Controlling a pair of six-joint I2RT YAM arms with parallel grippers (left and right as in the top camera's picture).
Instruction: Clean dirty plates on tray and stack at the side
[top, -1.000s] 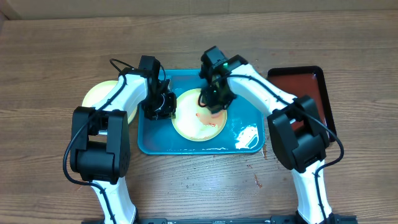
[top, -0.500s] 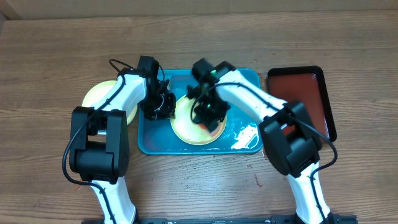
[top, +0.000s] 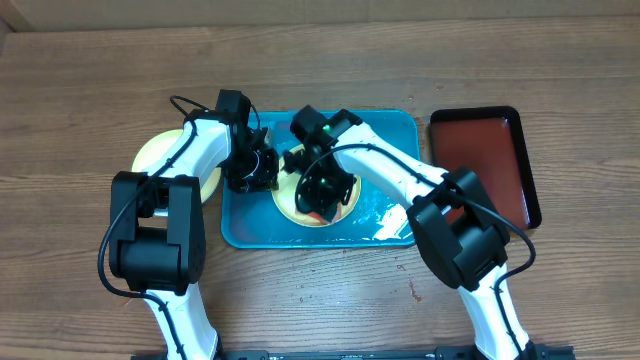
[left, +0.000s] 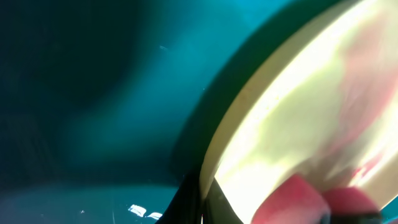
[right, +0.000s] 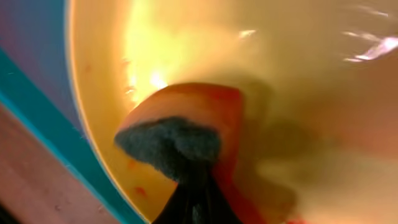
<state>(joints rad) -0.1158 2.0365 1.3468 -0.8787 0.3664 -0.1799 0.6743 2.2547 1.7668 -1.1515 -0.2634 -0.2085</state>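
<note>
One plate (top: 295, 212) lies at the middle of the tray (top: 240, 228). Your left gripper (top: 262, 170) is clamped on its left rim. Your right gripper (top: 322, 190), closed on a sponge (right: 186, 118), presses it onto the plate. A second plate (top: 160, 155) lies just left of the tray.

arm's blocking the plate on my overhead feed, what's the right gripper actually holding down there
observer: an orange sponge with a dark scouring side, clamped in the right gripper and pressed on the yellow plate
operator: is the left one doing anything
observer: the left wrist view shows the left gripper shut on that plate's rim, over the blue tray
operator: plate clean yet
observer: no, the right wrist view shows red specks just inside the rim, near the sponge
</note>
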